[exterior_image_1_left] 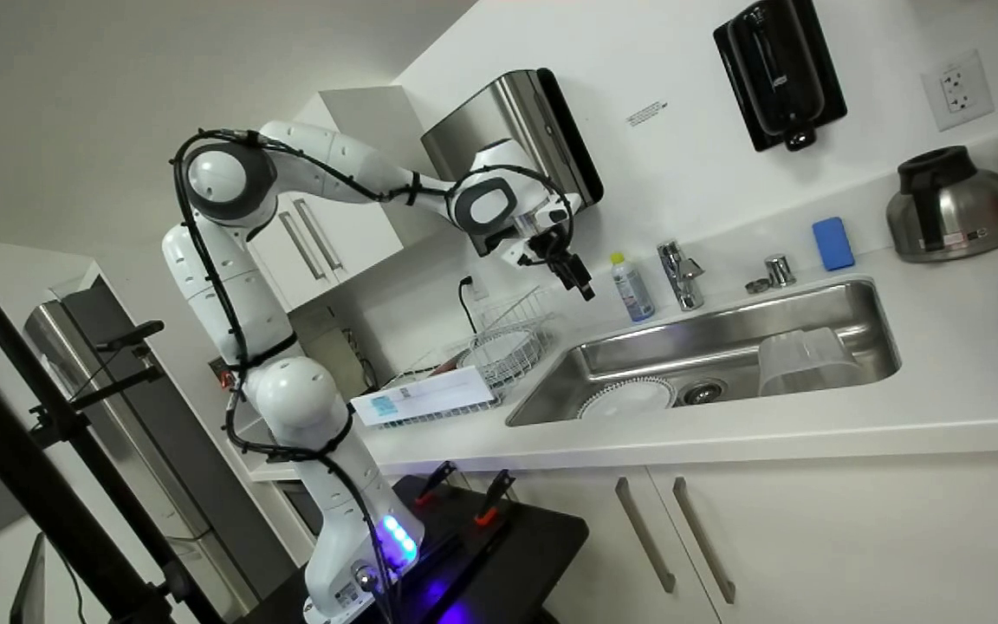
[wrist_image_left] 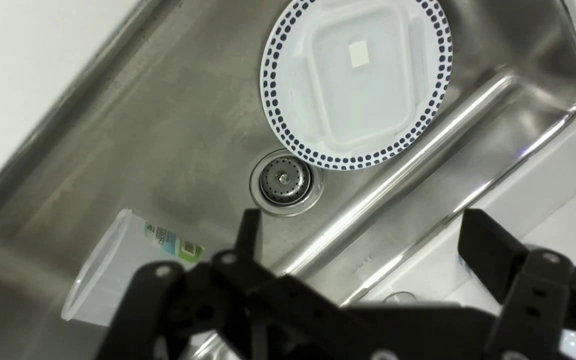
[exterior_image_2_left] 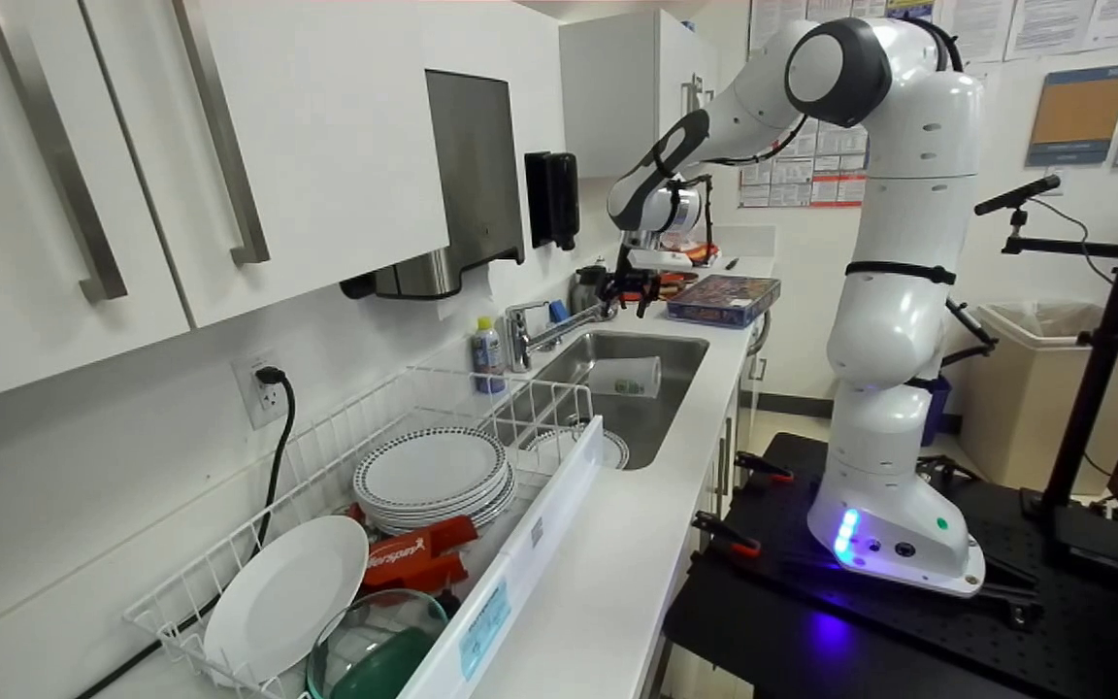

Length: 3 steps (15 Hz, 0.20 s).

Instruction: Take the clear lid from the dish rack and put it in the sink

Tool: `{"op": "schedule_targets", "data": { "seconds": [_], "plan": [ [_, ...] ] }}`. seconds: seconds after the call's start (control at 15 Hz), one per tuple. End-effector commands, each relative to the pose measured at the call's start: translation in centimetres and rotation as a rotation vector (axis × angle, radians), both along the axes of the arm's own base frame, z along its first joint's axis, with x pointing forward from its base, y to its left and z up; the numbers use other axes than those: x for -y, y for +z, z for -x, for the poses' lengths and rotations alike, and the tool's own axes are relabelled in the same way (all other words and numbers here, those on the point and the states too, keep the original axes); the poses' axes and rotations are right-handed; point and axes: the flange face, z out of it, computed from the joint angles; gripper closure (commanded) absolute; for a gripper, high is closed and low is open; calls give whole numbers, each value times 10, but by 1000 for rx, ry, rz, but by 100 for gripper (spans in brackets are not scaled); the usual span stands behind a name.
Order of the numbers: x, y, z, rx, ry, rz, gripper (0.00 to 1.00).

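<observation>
Arm raised, elbow bent, forearm reaching out; I've got the gripper pointing down, above the sink. Jaws stand wide apart. Clear rectangular lid lies flat on a plate inside the sink, below the gripper and off its axis, up top in my wrist view. Dish rack is lower too, farther off to one side; it holds a clear round piece edged in green, I can't tell if that's another lid.
</observation>
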Motion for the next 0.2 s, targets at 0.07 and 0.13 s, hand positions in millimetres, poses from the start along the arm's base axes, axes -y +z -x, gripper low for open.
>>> {"op": "schedule_targets", "data": {
  "seconds": [0.07,0.13],
  "plan": [
    [-11,15,14,-30,-7,-18,0],
    [-12,16,13,-31,-5,-18,0]
  ]
}}
